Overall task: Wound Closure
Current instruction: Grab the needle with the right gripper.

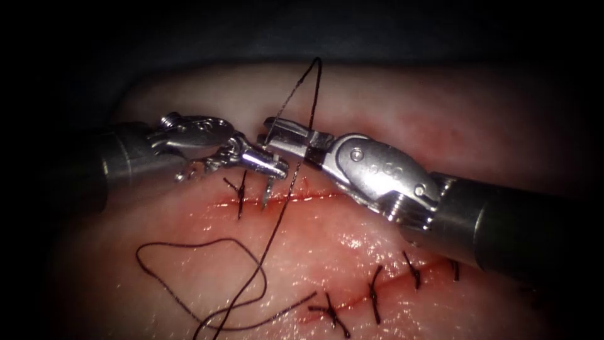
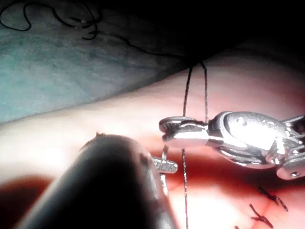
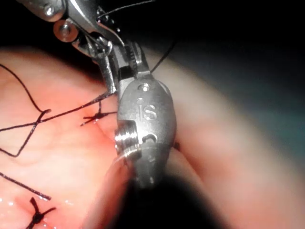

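My left tool [image 1: 272,167] sits at frame centre-left, jaws pinching the needle [image 1: 267,192], which points down w/ its tip at the cut [image 1: 314,197], just right of a finished stitch [image 1: 240,195]. Can't tell if the tip is in the tissue [image 1: 440,126]. My right tool [image 1: 277,129] comes in from the right, tips nearly touching the left tool's, jaws pressed together on the thread [image 1: 277,226], which loops up toward top centre and trails to the lower left. More stitches [image 1: 375,296] lower right.
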Action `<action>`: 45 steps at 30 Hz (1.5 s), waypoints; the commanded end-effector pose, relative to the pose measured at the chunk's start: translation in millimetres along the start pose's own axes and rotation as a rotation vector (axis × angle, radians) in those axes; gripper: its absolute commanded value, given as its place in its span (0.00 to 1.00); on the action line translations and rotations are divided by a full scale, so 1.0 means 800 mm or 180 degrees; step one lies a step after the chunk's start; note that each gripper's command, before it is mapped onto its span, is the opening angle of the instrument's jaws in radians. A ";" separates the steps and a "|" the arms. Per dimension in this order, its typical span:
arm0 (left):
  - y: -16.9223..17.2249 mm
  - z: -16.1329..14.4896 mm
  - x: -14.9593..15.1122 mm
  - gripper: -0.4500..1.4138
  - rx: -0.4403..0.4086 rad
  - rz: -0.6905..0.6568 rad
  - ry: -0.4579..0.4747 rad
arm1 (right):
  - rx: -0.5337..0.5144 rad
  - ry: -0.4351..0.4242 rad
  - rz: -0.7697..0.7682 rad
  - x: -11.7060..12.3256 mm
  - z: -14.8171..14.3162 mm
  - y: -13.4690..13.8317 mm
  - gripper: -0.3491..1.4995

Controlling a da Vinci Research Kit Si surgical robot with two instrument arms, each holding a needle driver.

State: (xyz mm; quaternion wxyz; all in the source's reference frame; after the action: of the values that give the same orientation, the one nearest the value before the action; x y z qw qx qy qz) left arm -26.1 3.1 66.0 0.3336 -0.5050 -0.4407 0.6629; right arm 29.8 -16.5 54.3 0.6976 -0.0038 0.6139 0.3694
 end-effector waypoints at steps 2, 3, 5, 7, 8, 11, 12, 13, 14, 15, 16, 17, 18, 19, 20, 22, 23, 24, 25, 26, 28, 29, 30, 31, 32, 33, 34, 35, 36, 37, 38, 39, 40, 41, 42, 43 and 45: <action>-0.0005 0.0005 0.0011 0.00 0.0012 0.0027 0.0006 | 0.0025 -0.0011 -0.0024 -0.0002 0.0017 -0.0006 0.45; -0.0004 0.0005 0.0011 0.00 0.0012 0.0046 0.0006 | 0.0028 -0.0018 -0.0028 -0.0003 0.0017 -0.0007 0.45; -0.0003 0.0003 0.0010 0.00 0.0022 0.0084 0.0006 | 0.0028 -0.0027 -0.0033 -0.0005 0.0019 -0.0007 0.56; -0.0002 0.0003 0.0010 0.00 0.0041 0.0101 0.0008 | 0.0023 -0.0028 -0.0032 -0.0005 0.0020 -0.0007 0.61; -0.0002 0.0003 0.0010 0.00 0.0043 0.0120 0.0009 | 0.0021 -0.0028 -0.0032 -0.0005 0.0021 -0.0006 0.61; -0.0002 0.0003 0.0010 0.00 0.0084 0.0175 0.0013 | 0.0016 -0.0030 -0.0028 -0.0004 0.0023 -0.0006 0.60; -0.0002 0.0003 0.0009 0.00 0.0095 0.0194 0.0014 | 0.0015 -0.0030 -0.0027 -0.0004 0.0023 -0.0005 0.56; -0.0002 0.0004 0.0009 0.00 0.0118 0.0231 0.0016 | 0.0015 -0.0030 -0.0026 -0.0003 0.0023 -0.0005 0.55; -0.0002 0.0004 0.0008 0.00 0.0141 0.0249 0.0009 | 0.0014 -0.0031 -0.0025 -0.0003 0.0023 -0.0005 0.55; -0.0002 0.0004 0.0008 0.00 0.0153 0.0268 0.0009 | 0.0014 -0.0030 -0.0024 -0.0003 0.0024 -0.0006 0.53; -0.0002 0.0004 0.0008 0.00 0.0163 0.0267 0.0010 | 0.0013 -0.0030 -0.0024 -0.0002 0.0024 -0.0006 0.51; -0.0002 0.0003 0.0008 0.00 0.0185 0.0304 0.0002 | 0.0012 -0.0031 -0.0022 -0.0002 0.0024 -0.0005 0.47; -0.0001 0.0002 0.0007 0.00 0.0204 0.0303 -0.0019 | 0.0014 -0.0036 0.0005 0.0000 0.0023 -0.0002 0.46; -0.0001 0.0000 0.0006 0.00 0.0214 0.0304 -0.0050 | 0.0018 -0.0042 0.0016 0.0005 0.0020 0.0001 0.46; 0.0000 -0.0002 0.0005 0.00 0.0212 0.0304 -0.0052 | 0.0021 -0.0043 0.0022 0.0007 0.0019 0.0002 0.46; 0.0000 -0.0004 0.0004 0.00 0.0210 0.0305 -0.0083 | 0.0026 -0.0044 -0.0004 0.0012 0.0017 0.0004 0.54; 0.0000 -0.0005 0.0004 0.00 0.0219 0.0306 -0.0103 | 0.0028 -0.0045 0.0002 0.0015 0.0016 0.0005 0.57; 0.0000 -0.0006 0.0004 0.00 0.0219 0.0325 -0.0122 | 0.0029 -0.0046 0.0007 0.0018 0.0017 0.0005 0.63; -0.0001 -0.0006 0.0004 0.00 0.0221 0.0362 -0.0141 | 0.0029 -0.0048 0.0014 0.0021 0.0017 0.0005 0.70; -0.0001 -0.0006 0.0004 0.00 0.0233 0.0400 -0.0177 | 0.0029 -0.0048 0.0017 0.0023 0.0017 0.0005 0.73; -0.0002 -0.0006 0.0005 0.00 0.0256 0.0492 -0.0241 | 0.0038 -0.0076 0.0022 0.0026 0.0019 0.0006 0.75; -0.0003 -0.0006 0.0006 0.00 0.0259 0.0566 -0.0267 | 0.0046 -0.0093 0.0022 0.0026 0.0019 0.0007 0.75; -0.0003 -0.0005 0.0006 0.00 0.0260 0.0604 -0.0285 | 0.0048 -0.0101 0.0021 0.0026 0.0020 0.0007 0.75; -0.0003 -0.0004 0.0006 0.00 0.0264 0.0718 -0.0340 | 0.0058 -0.0126 0.0016 0.0025 0.0021 0.0007 0.73; -0.0004 -0.0003 0.0007 0.00 0.0264 0.0793 -0.0376 | 0.0060 -0.0133 0.0010 0.0023 0.0022 0.0006 0.70; -0.0004 -0.0003 0.0007 0.00 0.0264 0.0851 -0.0413 | 0.0066 -0.0149 0.0006 0.0022 0.0023 0.0006 0.68; -0.0004 -0.0002 0.0007 0.00 0.0264 0.0870 -0.0431 | 0.0073 -0.0165 0.0002 0.0021 0.0024 0.0006 0.67; -0.0004 -0.0002 0.0007 0.00 0.0265 0.0889 -0.0440 | 0.0075 -0.0173 0.0000 0.0020 0.0025 0.0005 0.66; -0.0004 -0.0001 0.0007 0.00 0.0267 0.0888 -0.0439 | 0.0081 -0.0188 -0.0005 0.0019 0.0026 0.0004 0.65; -0.0003 -0.0001 0.0008 0.00 0.0268 0.0888 -0.0439 | 0.0084 -0.0195 -0.0008 0.0018 0.0027 0.0003 0.65; -0.0002 -0.0001 0.0008 0.00 0.0268 0.0907 -0.0448 | 0.0091 -0.0210 -0.0014 0.0017 0.0028 0.0002 0.64; -0.0001 0.0000 0.0008 0.00 0.0269 0.0926 -0.0458 | 0.0097 -0.0225 -0.0021 0.0015 0.0029 0.0001 0.62; 0.0000 0.0000 0.0007 0.00 0.0280 0.0928 -0.0487 | 0.0103 -0.0239 -0.0046 0.0014 0.0030 0.0000 0.61; 0.0001 0.0000 0.0007 0.00 0.0273 0.0928 -0.0497 | 0.0113 -0.0260 -0.0091 0.0012 0.0031 -0.0001 0.60; 0.0002 0.0001 0.0007 0.00 0.0265 0.0946 -0.0506 | 0.0124 -0.0282 -0.0118 0.0010 0.0031 -0.0002 0.58; 0.0004 0.0001 0.0008 0.00 0.0254 0.0965 -0.0524 | 0.0133 -0.0297 -0.0124 0.0008 0.0032 -0.0003 0.53; 0.0006 0.0002 0.0008 0.00 0.0243 0.0984 -0.0561 | 0.0157 -0.0345 -0.0176 0.0006 0.0030 -0.0004 0.02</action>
State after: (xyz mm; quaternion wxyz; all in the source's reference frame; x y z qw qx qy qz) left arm -25.8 2.7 65.1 0.2068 -0.4911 -0.3614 0.7651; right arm 31.1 -16.1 54.3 0.7446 0.0175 0.5805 0.3289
